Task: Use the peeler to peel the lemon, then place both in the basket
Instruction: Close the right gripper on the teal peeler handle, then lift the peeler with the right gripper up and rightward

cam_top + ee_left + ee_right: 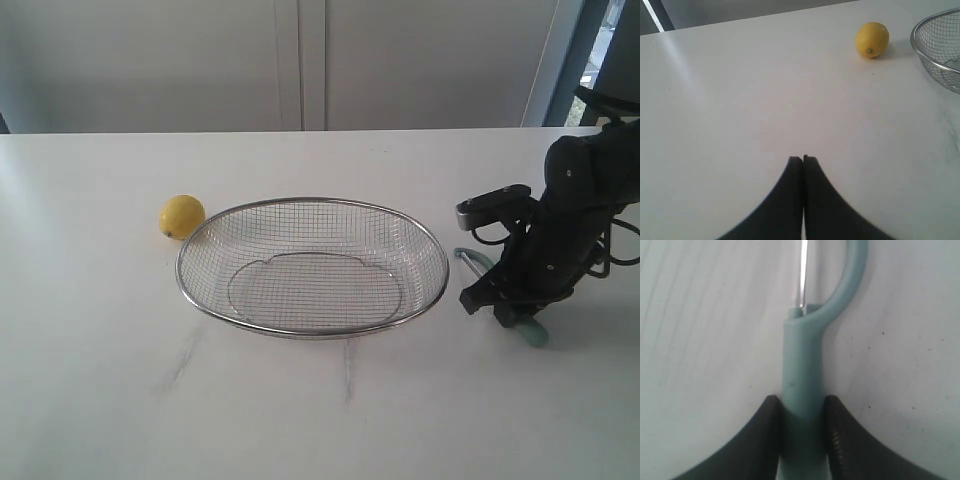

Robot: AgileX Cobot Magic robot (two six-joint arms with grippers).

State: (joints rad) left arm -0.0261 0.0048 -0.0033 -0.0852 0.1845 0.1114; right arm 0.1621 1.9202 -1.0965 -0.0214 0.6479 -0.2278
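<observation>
Two black fingers of the right gripper press on opposite sides of the peeler, clamping its pale teal handle. The peeler lies on the white tabletop to the right of the wire-mesh basket, near its rim. The left gripper hangs over bare tabletop with its fingers together. The lemon rests on the tabletop just beside the basket's left rim, outside it.
</observation>
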